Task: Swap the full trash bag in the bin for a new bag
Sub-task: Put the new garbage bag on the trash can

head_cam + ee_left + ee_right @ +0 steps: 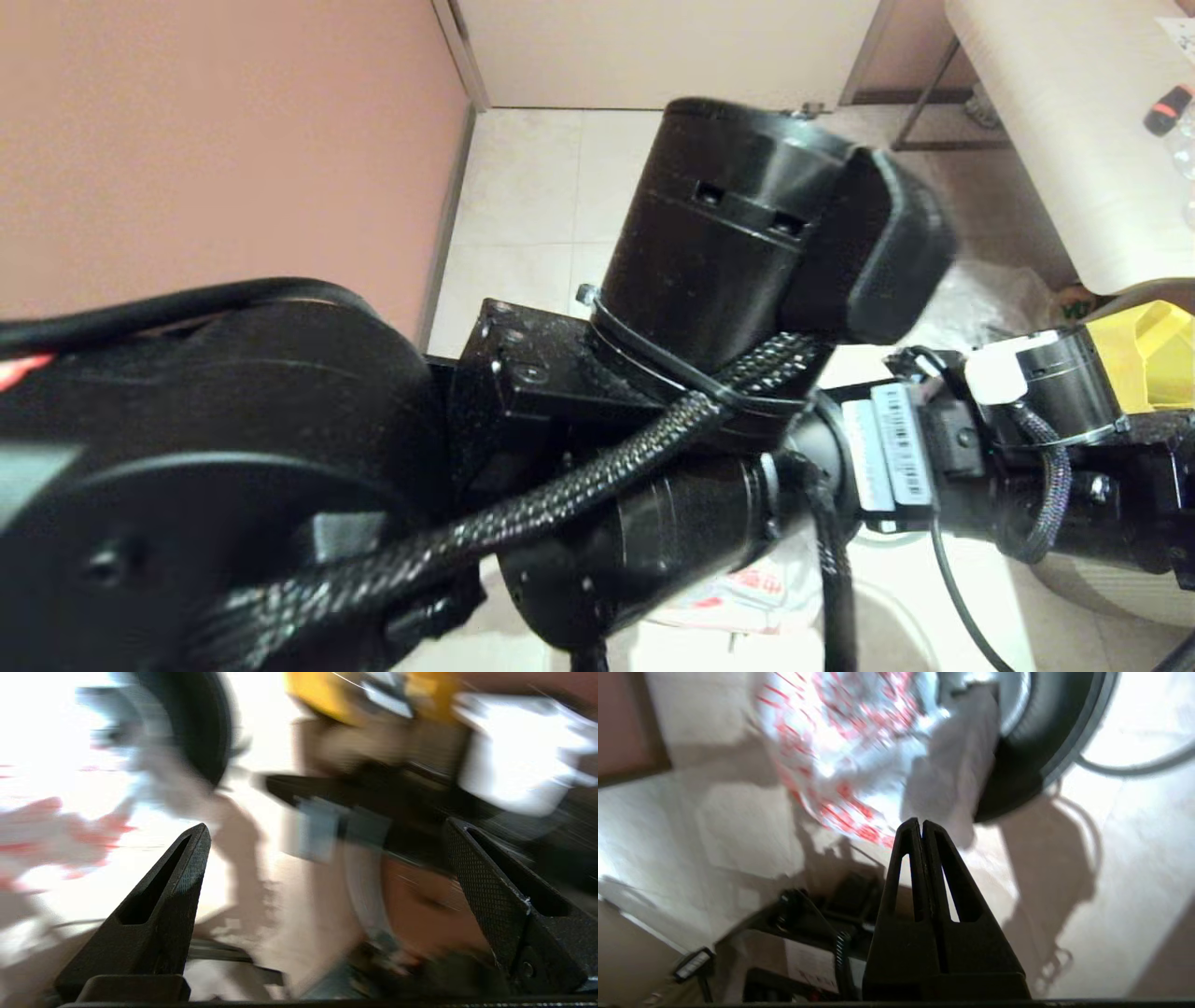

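The new bag, white with red-orange print, lies crumpled on the floor tiles beside the bin; it also shows under my arms. The bin is black with a grey edge and stands upright. A plain white fold of plastic hangs in front of it. My right gripper is shut, its tips at the lower edge of that fold; I cannot tell whether any plastic is pinched. My left gripper is open and empty, with the bin and printed bag beyond it. I cannot make out the full trash bag.
My arms fill most of the head view. A yellow tote stands at the right, with a crumpled pale plastic bag beside it. A white-covered table is at the back right. A thin grey loop lies on the floor.
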Motion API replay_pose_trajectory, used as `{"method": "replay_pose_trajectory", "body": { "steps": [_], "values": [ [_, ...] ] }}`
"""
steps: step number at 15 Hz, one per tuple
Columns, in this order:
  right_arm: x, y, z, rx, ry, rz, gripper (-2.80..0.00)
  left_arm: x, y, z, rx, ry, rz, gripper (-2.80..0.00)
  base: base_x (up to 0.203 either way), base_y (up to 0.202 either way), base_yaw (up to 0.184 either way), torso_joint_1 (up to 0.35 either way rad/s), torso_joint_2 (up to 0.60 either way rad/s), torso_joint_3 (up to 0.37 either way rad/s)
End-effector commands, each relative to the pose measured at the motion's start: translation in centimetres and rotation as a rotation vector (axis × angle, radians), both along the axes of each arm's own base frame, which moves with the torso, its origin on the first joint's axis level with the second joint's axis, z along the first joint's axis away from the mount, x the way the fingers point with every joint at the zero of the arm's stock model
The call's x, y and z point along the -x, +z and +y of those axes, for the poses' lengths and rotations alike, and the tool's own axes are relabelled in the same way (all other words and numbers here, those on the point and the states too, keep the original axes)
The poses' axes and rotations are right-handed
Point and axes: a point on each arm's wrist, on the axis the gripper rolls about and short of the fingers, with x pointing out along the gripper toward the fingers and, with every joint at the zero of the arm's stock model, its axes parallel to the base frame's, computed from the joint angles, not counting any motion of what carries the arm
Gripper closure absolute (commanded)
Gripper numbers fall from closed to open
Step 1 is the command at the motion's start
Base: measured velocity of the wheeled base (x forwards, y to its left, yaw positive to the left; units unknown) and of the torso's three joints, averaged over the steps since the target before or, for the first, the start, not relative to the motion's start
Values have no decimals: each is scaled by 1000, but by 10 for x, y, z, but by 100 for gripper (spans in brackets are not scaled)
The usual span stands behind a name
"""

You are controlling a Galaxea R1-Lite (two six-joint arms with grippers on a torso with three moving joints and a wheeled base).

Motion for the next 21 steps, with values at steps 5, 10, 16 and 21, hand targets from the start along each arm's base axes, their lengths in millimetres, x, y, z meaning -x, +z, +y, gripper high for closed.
{"method": "replay_pose_trajectory", "body": {
  "steps": [5,10,16,21],
  "values": [
    [27,-47,-6,-41,-21,235,0,-75,-35,76,-262,320,119,-280,0,0,0,0,0,0],
    [1,-98,18,30,-20,394,0,-86,-33,83,-338,389,19,-280,0,0,0,0,0,0],
    [-39,-156,-30,49,71,321,0,-60,-7,92,-282,369,-41,-280,0,0,0,0,0,0],
    [-36,-171,-92,-66,270,331,-280,-42,4,112,-342,365,-38,-280,0,0,0,0,0,0]
  ]
}}
